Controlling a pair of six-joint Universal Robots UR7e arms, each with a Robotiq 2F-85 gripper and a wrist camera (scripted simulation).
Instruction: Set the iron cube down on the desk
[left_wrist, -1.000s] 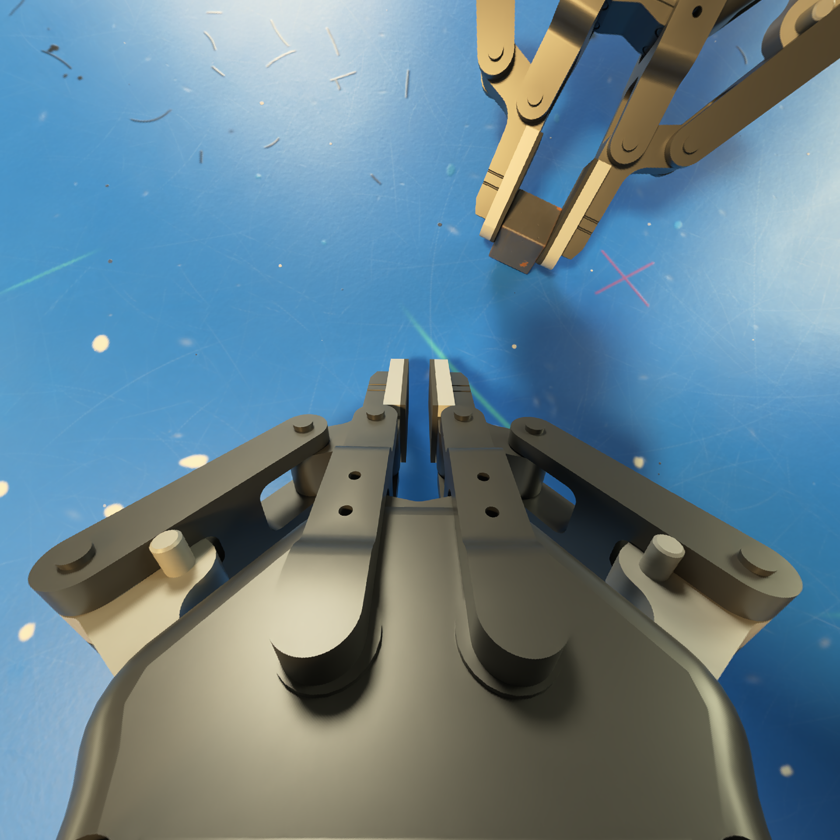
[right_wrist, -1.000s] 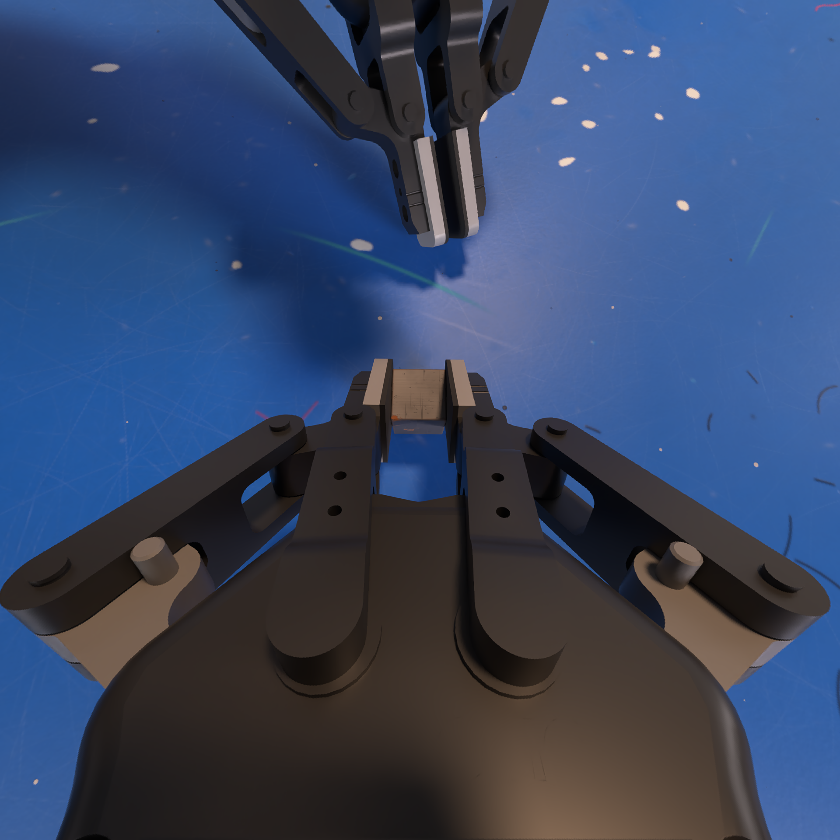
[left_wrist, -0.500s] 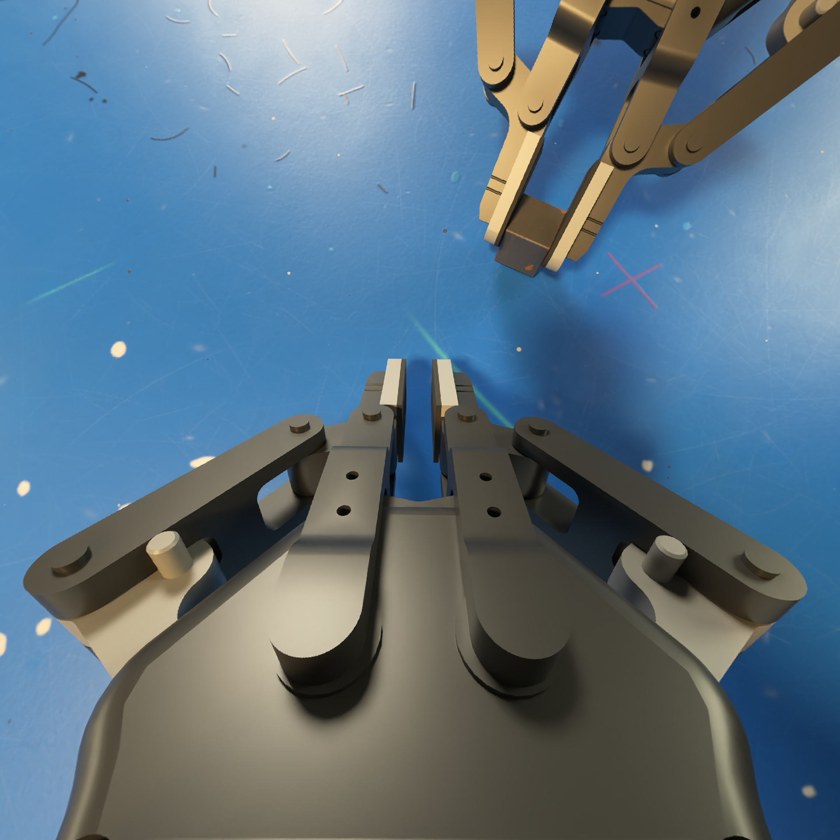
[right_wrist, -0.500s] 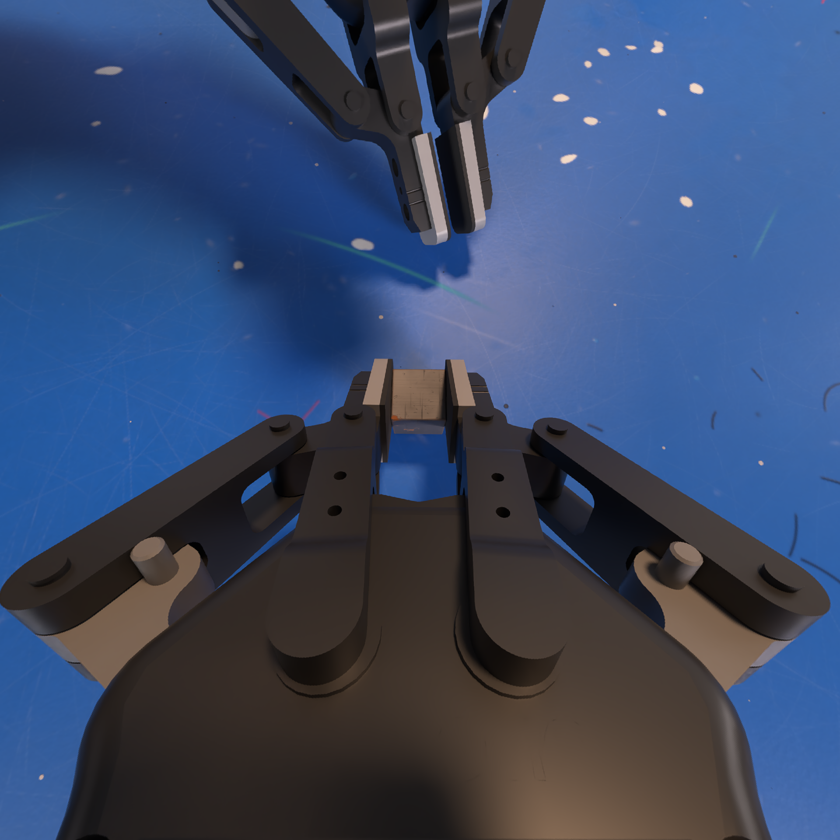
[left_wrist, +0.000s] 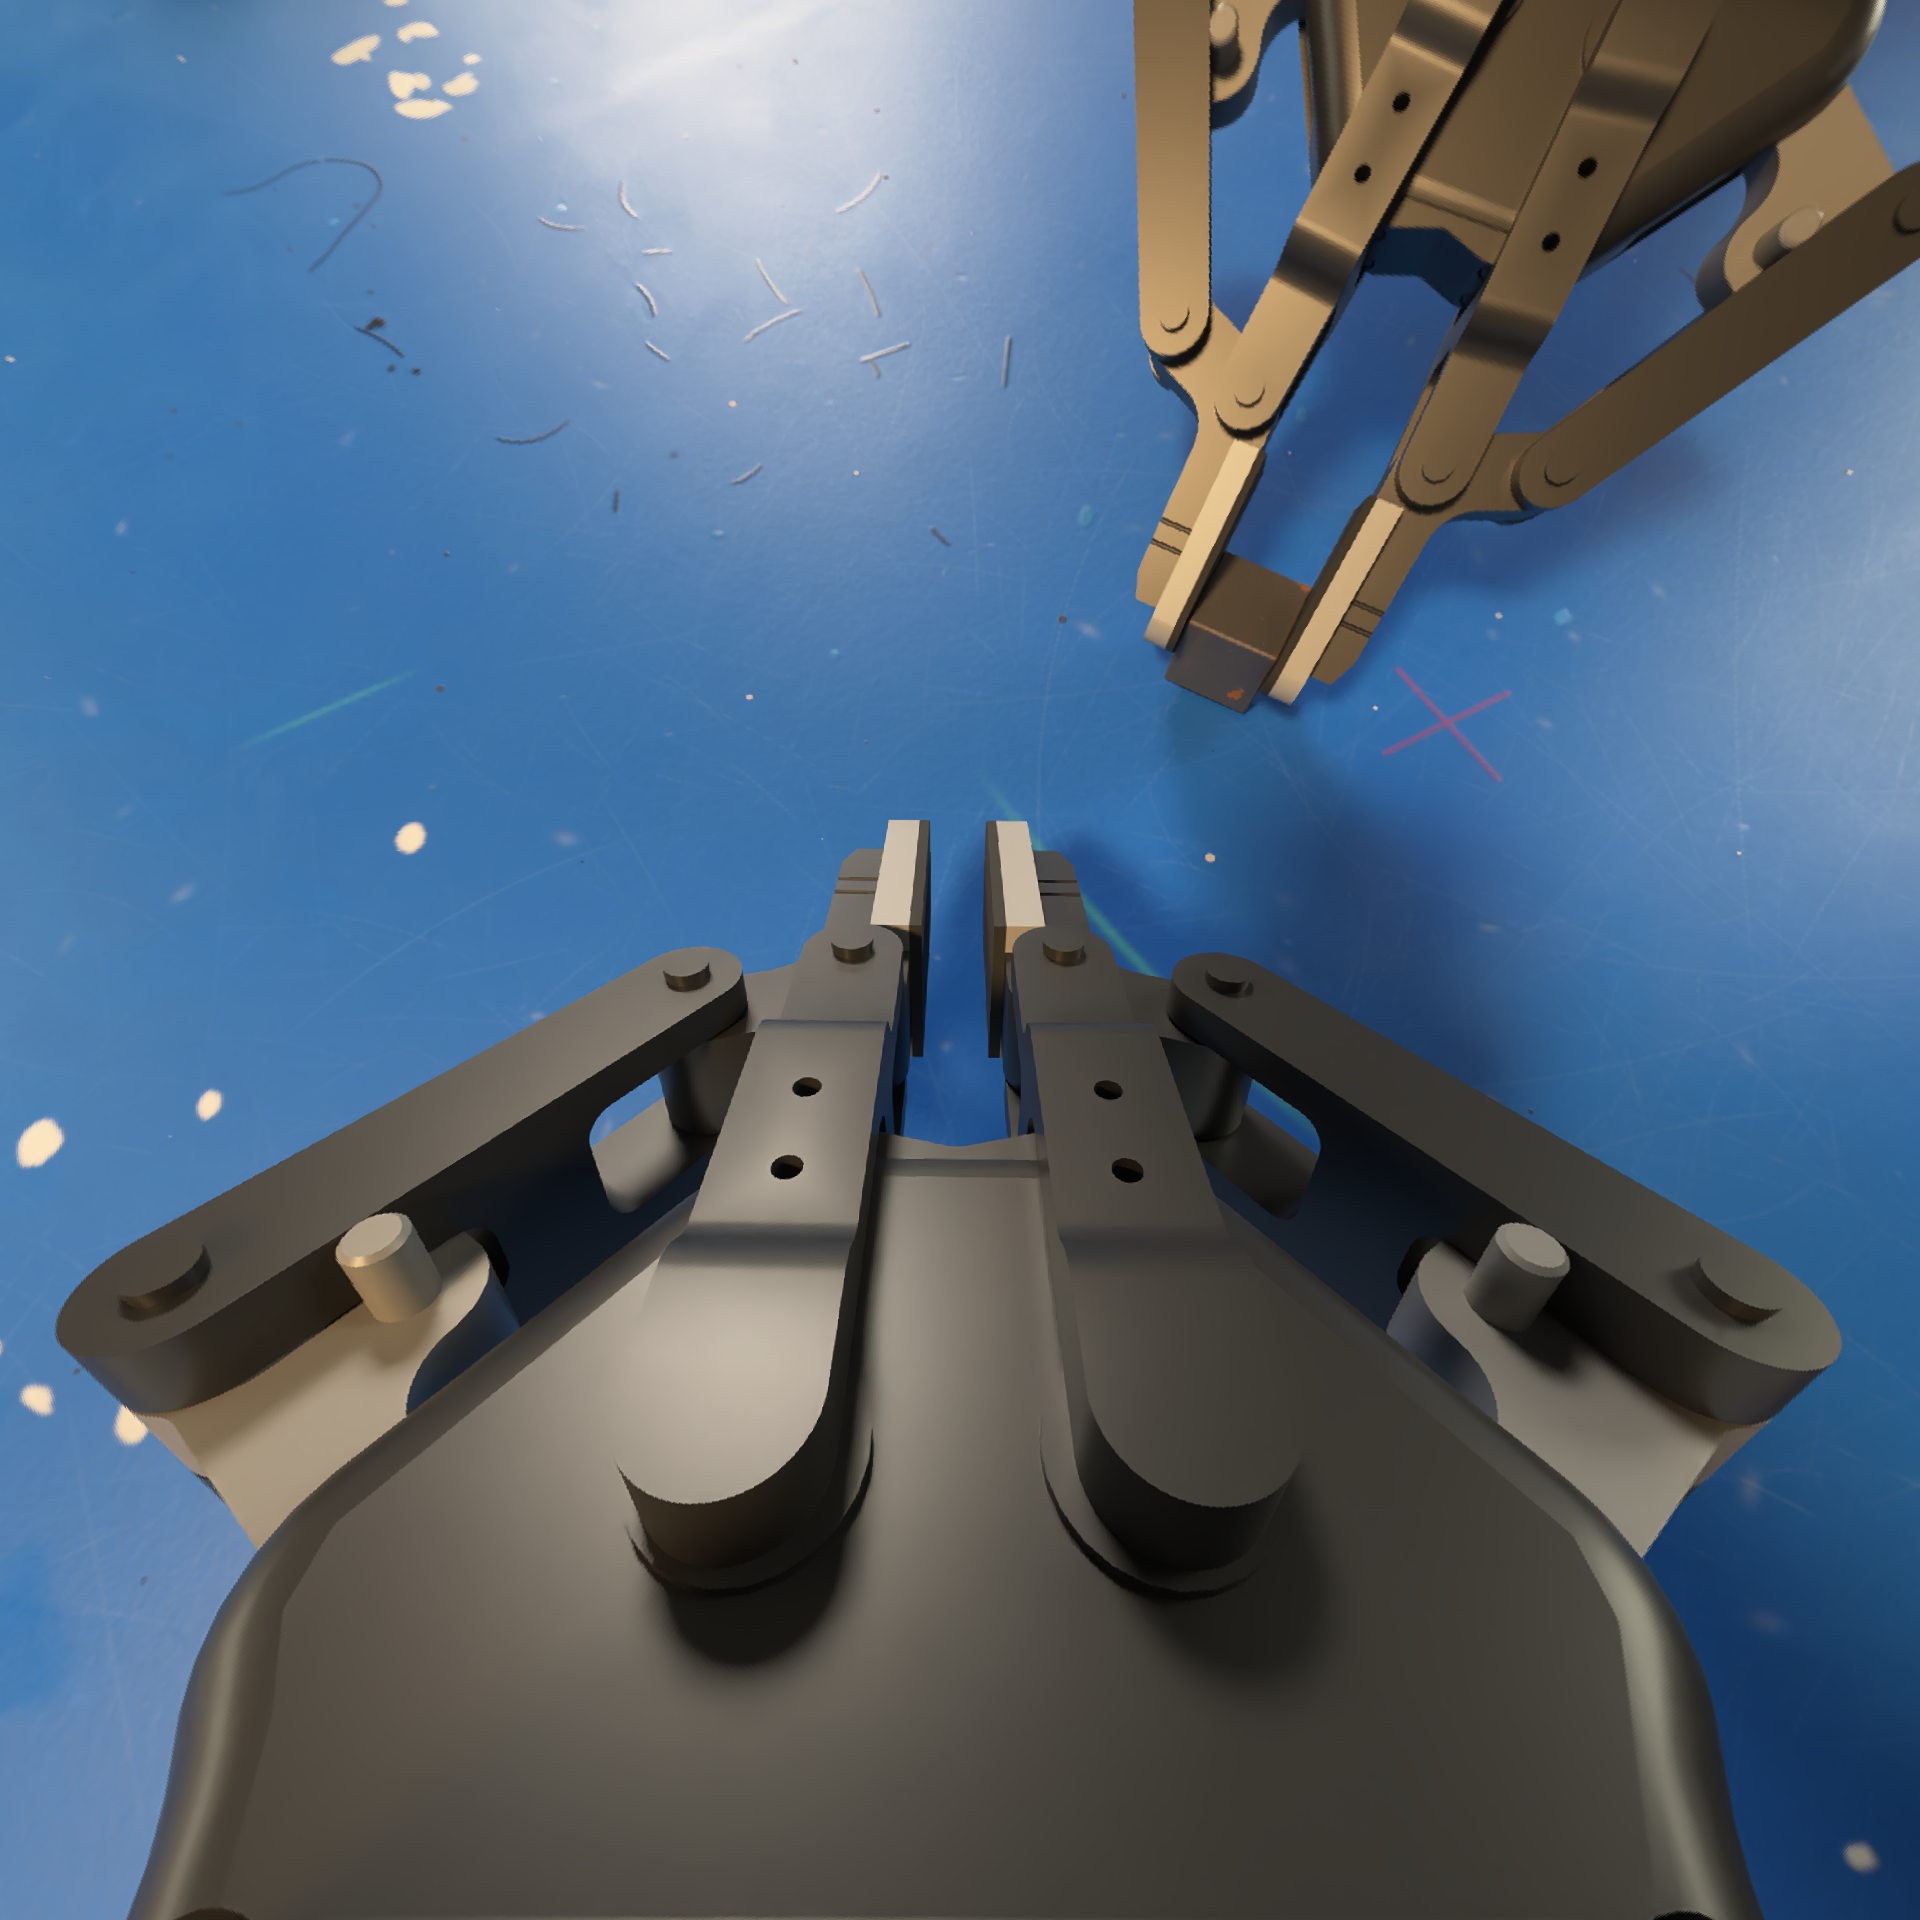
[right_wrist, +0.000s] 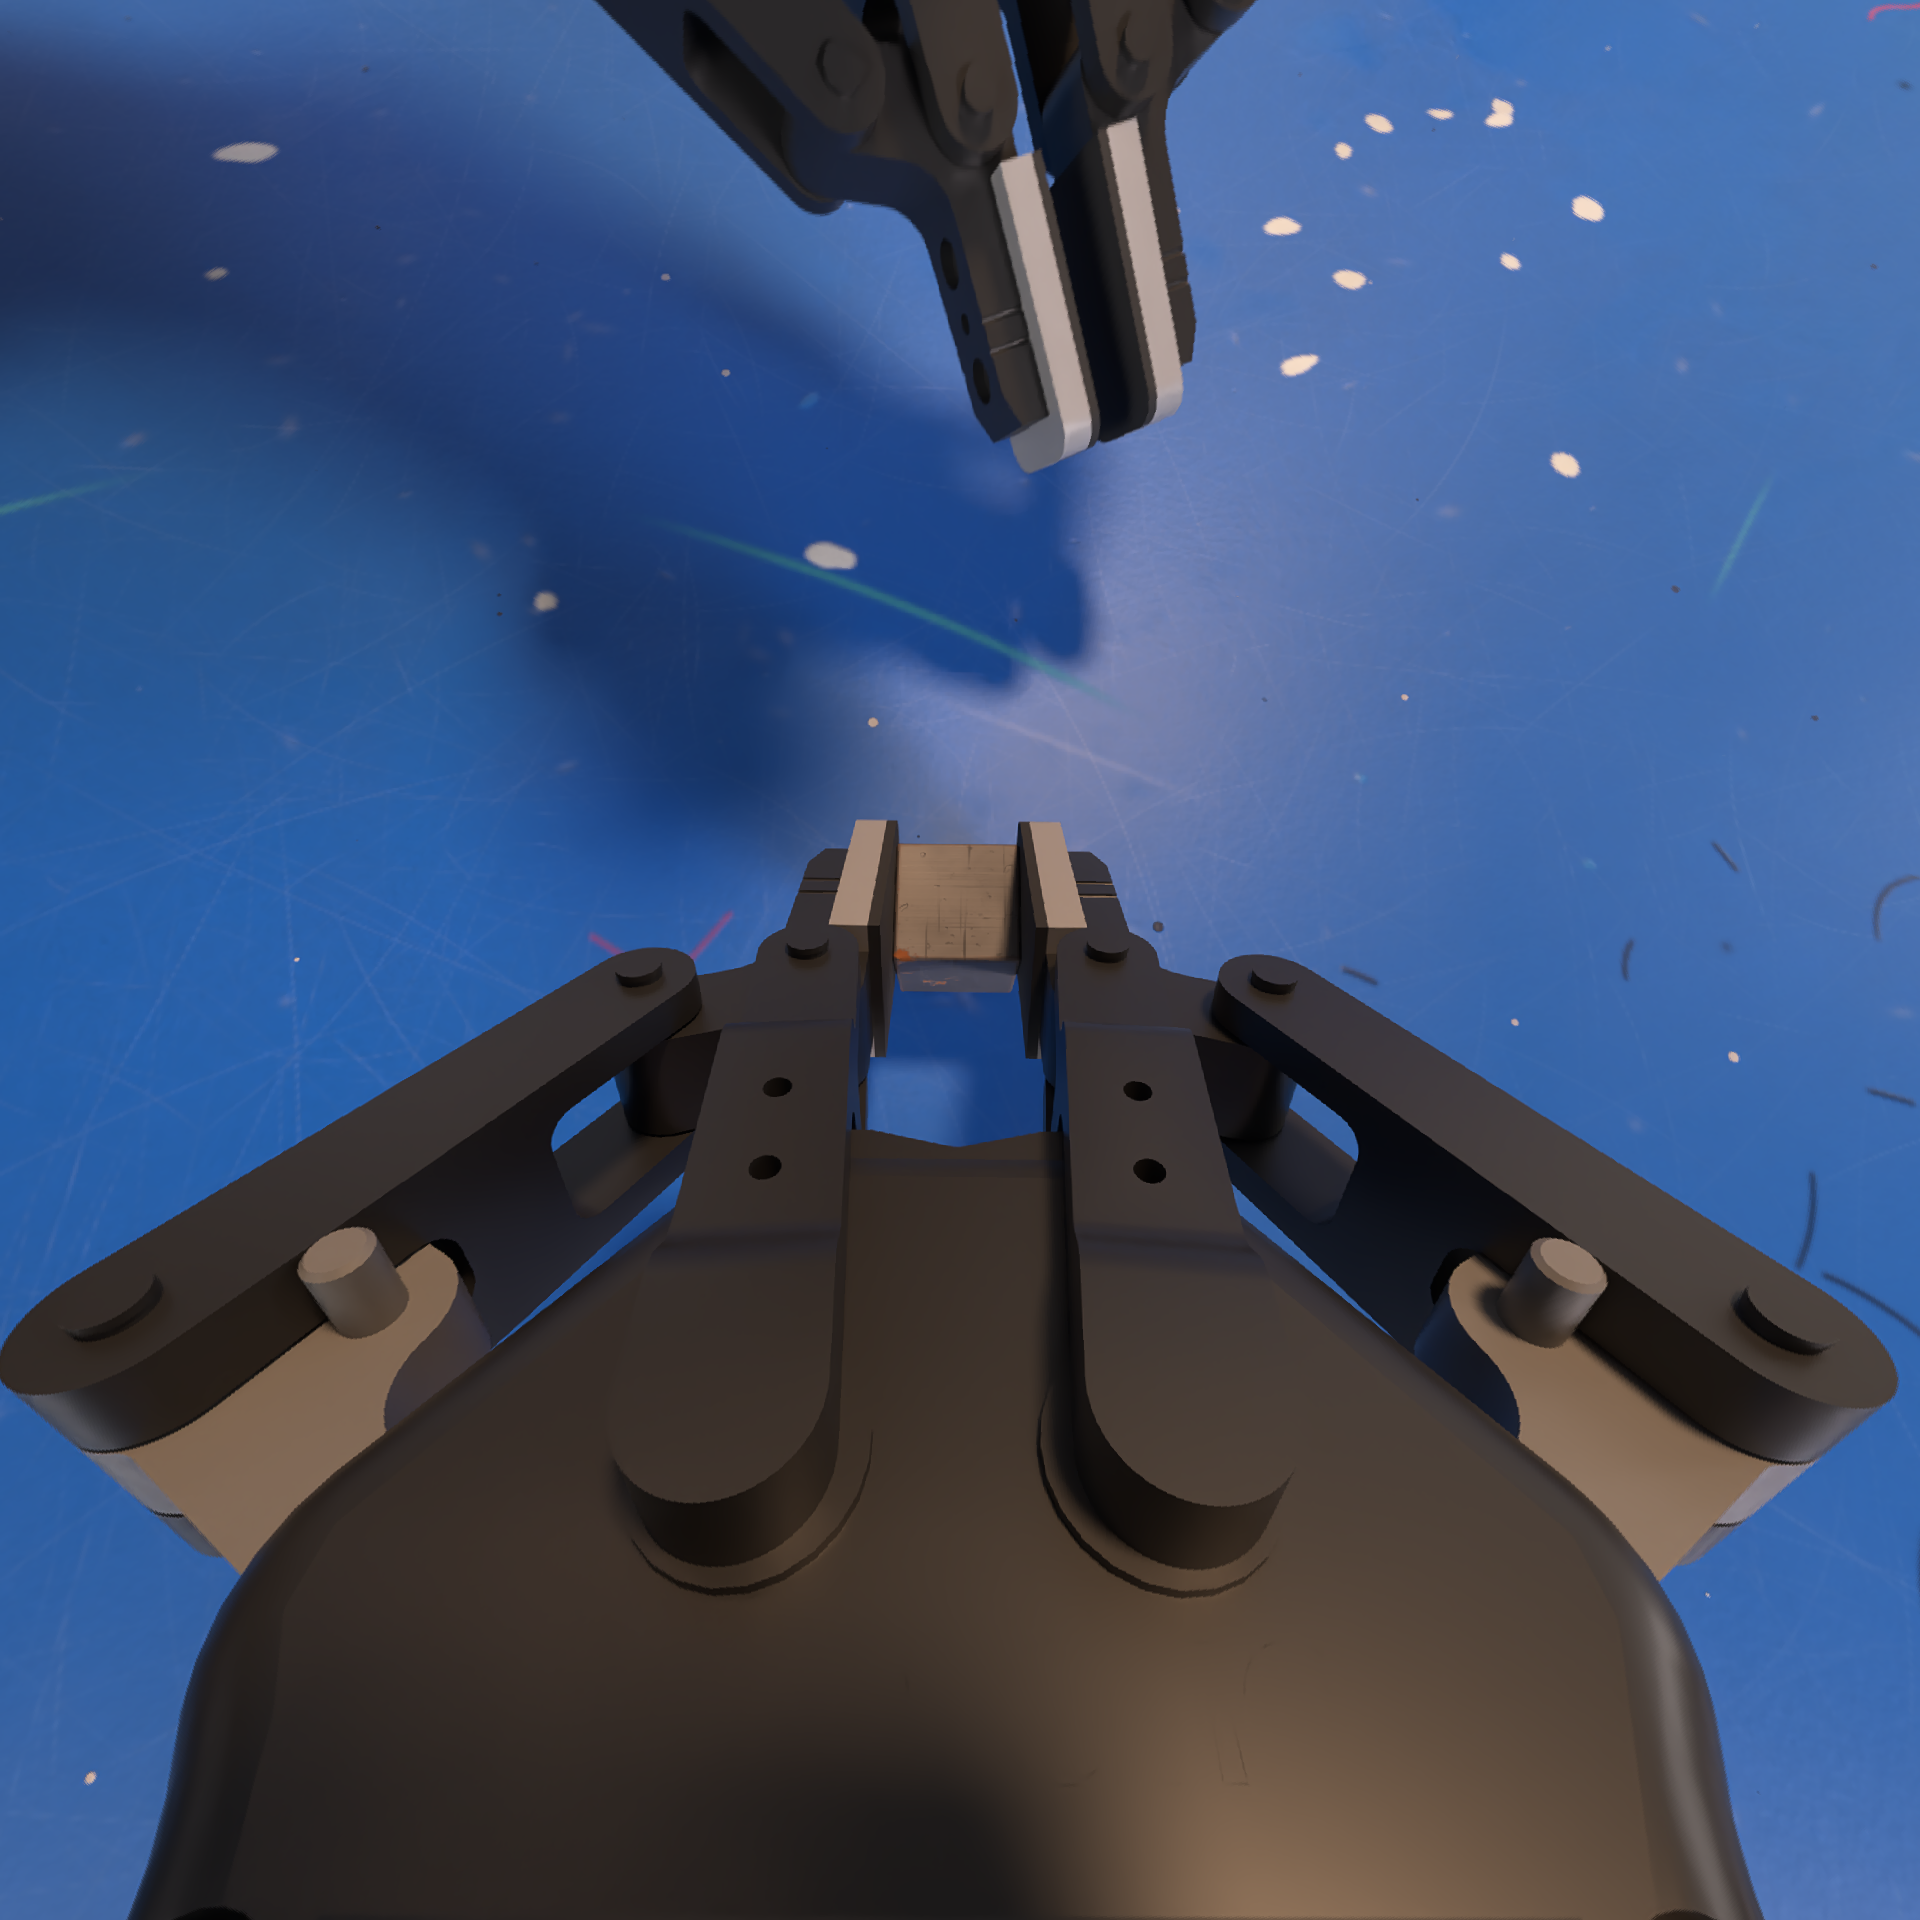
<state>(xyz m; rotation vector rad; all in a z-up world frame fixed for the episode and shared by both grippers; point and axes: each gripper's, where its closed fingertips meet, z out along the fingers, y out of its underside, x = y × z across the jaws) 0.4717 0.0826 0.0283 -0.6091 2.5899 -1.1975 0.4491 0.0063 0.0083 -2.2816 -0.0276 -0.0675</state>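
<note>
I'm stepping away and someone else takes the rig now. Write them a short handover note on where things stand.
Right gripper: shut on the iron cube, held between its pads, low over the blue desk.
Left gripper: holds nothing, jaws nearly closed with a narrow gap, hovering above the desk, apart from the cube.
Cube: in the left wrist view its lower edge looks at or almost on the desk, beside a pink cross mark; contact cannot be confirmed.
Done: cube carried down.
Left: confirm touchdown, open the right gripper, retreat.
</note>
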